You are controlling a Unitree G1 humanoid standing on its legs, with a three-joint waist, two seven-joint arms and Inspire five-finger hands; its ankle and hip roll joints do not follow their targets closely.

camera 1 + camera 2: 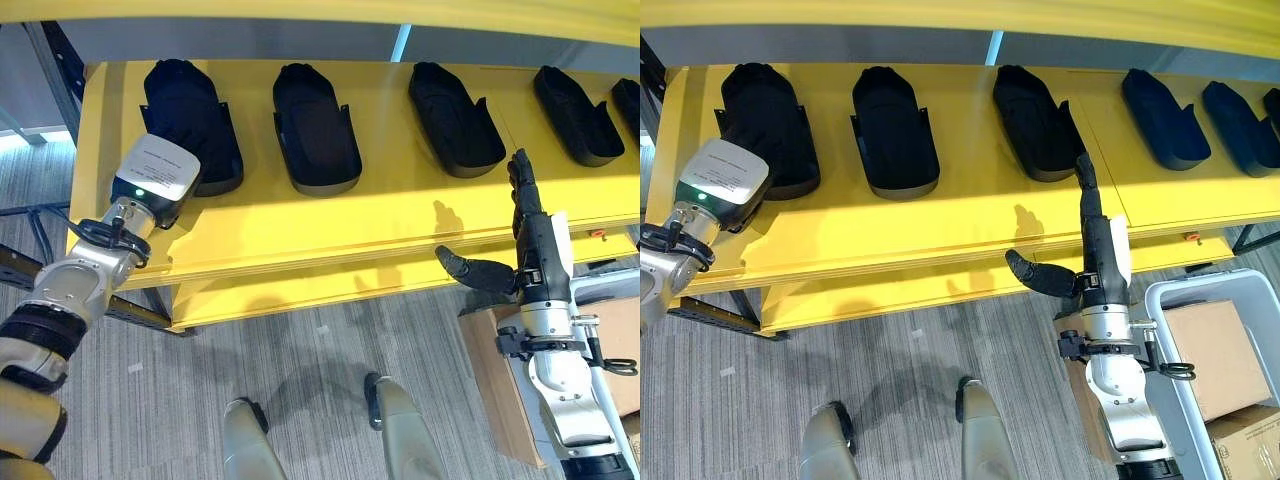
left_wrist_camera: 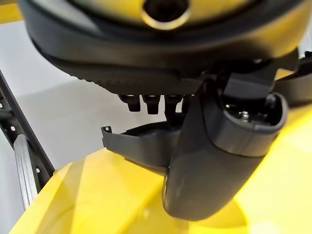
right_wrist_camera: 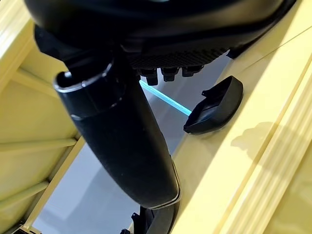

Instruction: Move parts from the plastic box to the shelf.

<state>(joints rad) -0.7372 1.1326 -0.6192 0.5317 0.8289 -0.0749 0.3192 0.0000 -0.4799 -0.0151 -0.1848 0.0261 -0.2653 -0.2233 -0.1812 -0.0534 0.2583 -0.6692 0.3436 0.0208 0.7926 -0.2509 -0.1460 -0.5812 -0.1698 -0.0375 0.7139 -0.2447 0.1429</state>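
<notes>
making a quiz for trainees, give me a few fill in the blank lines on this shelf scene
1. The black parts lie in a row on the ____ shelf.
2. The left hand rests on the ____ part of the row.
3. The right hand has its fingers ____ and holds nothing.

Missing words: yellow; leftmost; straight

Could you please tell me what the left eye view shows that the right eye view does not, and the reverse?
Left eye view: more of the dark rack frame left of the shelf. Right eye view: more of the grey plastic box holding cardboard boxes. Shared: the yellow shelf, its row of black parts, the left hand at the leftmost part, and the open right hand by the shelf's front edge.
</notes>
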